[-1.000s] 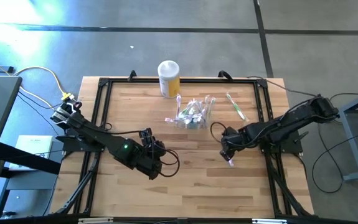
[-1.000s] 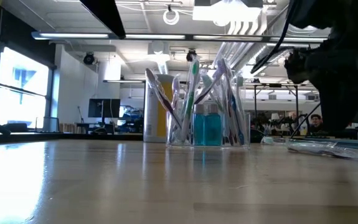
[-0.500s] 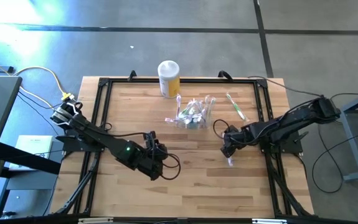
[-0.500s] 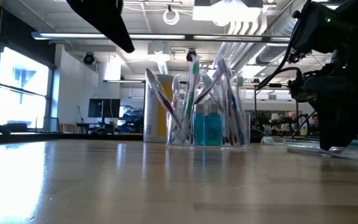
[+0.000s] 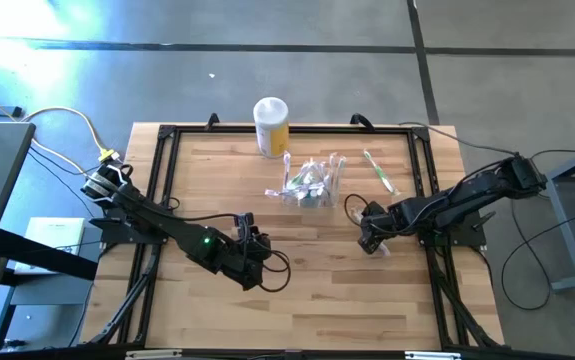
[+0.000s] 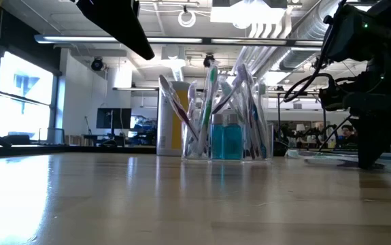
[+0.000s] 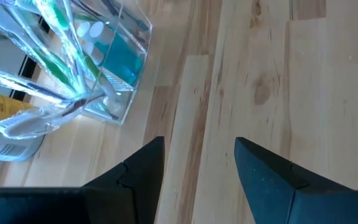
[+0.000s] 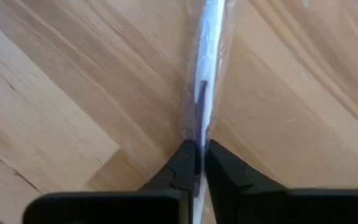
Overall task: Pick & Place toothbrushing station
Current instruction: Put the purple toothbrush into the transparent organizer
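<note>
On the left of the bench (image 5: 217,170) the left gripper (image 5: 254,262) hangs well above bare wood with its fingers (image 7: 142,171) apart and nothing between them. It points toward the middle of the bench, probably waiting its turn there, out of the other arm's way yet near enough to reach in.

At the far edge, left of centre, stands one yellow canister (image 5: 271,126) with a white lid. It looks set back there so as not to get in the way.

Just in front of it and slightly to the right, in the middle of the bench, is the toothbrushing station (image 5: 311,184), a clear plastic holder with two blue bottles (image 6: 226,143) inside. Several toothbrushes (image 6: 212,102) lean in it at different angles, handles down and heads splayed out; I cannot count them exactly. It stands upright, well apart from both grippers.

Farther right, near the far edge, one green toothbrush (image 5: 378,170) lies loose on the wood, apparently not yet collected.

Nearer the front, the right gripper (image 5: 368,241) is down at the bench surface. Its fingers (image 8: 183,163) are pinched together on a wrapped toothbrush (image 8: 205,81) that lies flat on the wood, gripping it partway along. That low grip suggests the brush is about to be lifted and carried to the holder.
</note>
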